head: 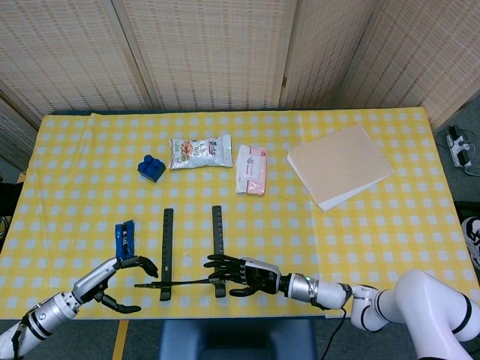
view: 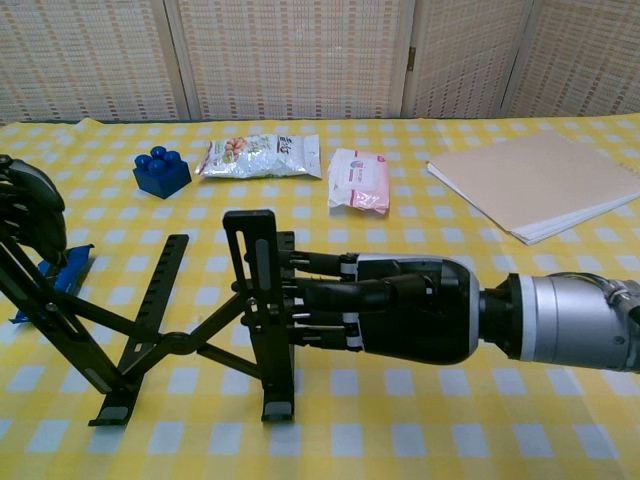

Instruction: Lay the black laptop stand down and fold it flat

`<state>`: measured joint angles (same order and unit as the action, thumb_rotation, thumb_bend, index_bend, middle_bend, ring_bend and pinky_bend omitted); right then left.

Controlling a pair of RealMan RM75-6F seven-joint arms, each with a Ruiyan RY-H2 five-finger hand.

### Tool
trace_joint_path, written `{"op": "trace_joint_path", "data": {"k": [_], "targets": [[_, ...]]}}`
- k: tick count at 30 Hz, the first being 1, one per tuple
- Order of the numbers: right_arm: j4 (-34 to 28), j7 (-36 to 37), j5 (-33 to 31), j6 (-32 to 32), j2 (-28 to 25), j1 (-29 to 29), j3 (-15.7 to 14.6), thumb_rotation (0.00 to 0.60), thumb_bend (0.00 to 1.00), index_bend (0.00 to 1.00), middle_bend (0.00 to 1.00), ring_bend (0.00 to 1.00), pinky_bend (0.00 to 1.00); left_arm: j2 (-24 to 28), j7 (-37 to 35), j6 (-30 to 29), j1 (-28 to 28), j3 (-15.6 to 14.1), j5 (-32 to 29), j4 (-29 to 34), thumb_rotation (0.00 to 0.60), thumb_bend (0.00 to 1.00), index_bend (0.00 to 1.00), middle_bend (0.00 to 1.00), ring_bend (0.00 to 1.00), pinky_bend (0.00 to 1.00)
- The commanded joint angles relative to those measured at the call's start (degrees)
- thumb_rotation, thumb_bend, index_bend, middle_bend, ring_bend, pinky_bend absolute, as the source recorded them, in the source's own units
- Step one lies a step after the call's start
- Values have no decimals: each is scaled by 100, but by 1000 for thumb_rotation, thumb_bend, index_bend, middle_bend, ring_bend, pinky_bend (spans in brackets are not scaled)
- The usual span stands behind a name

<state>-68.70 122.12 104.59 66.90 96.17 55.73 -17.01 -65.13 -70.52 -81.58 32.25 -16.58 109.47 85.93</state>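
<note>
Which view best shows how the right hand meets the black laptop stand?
The chest view: the right hand shows large right of centre, fingers stretched out against the black slotted laptop stand and its upright bar. The head view shows both small, from above, with contact unclear.

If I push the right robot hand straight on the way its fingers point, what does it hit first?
The right robot hand would meet the black laptop stand first: its fingertips are already at the near upright bar, apparently touching, though depth is uncertain.

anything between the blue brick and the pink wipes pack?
Yes: the snack bag lies between the blue brick and the pink wipes pack, clearest in the head view.
</note>
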Motion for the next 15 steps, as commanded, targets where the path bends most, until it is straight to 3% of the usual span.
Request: {"op": "trace_joint_path", "data": {"k": [1,6,15], "targets": [[-90,-577,-16,-84,-63,2,35,600,337,0,80,124,42,-19,39,-11,-13,38,-51,-21,598,183,342,407,368,313],[-533,-1834,-142,-316,-309,42,195,600,336,0,80,123,42,-131,630,13,-109,227,-270,-172,593,184,340,406,336,315],[-1469,-2574,-235,-247,-852,66,398,600,336,0,80,123,43,-366,2371,195,-335,496,-575,-354,596,184,289,388,302,338]]}}
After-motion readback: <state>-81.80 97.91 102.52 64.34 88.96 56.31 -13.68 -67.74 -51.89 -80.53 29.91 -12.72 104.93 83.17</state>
